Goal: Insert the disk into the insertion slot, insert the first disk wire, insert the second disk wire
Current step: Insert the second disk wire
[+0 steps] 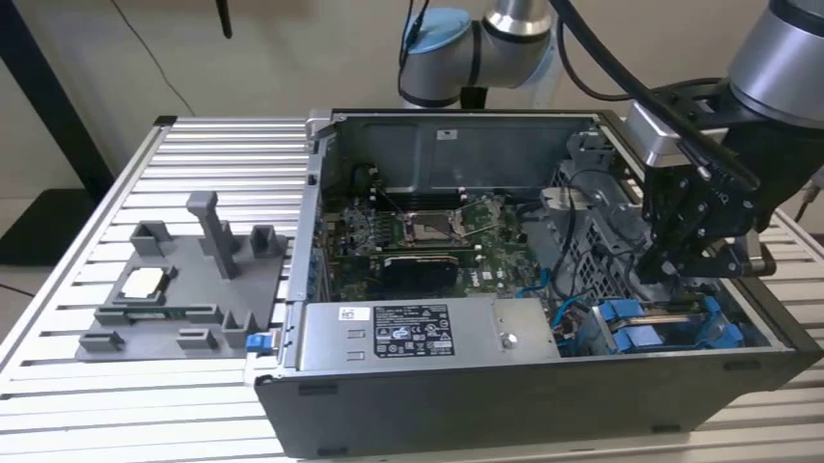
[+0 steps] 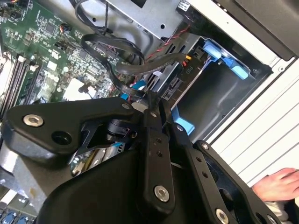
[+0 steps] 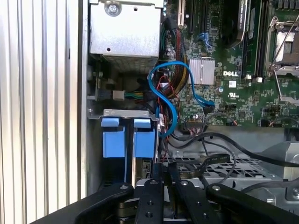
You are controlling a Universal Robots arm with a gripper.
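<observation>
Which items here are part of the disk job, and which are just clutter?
Job:
- disk in its blue carrier
- insertion slot
- black wire by the gripper
- gripper, down inside the case

Lying about:
- grey parts tray outside the case
- silver box
- motherboard
- a hand

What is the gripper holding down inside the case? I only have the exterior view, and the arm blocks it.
Observer: In the second wrist view the gripper is shut on the end of a black flat cable.
Operator: Is anyone close by?
Observer: Yes, a person's hand lies over the slatted table in that same view.
Operator: What is around the fingertips?
Observer: In the first wrist view a bright blue cable loops down beside two blue carrier tabs, close to the fingertips.
</observation>
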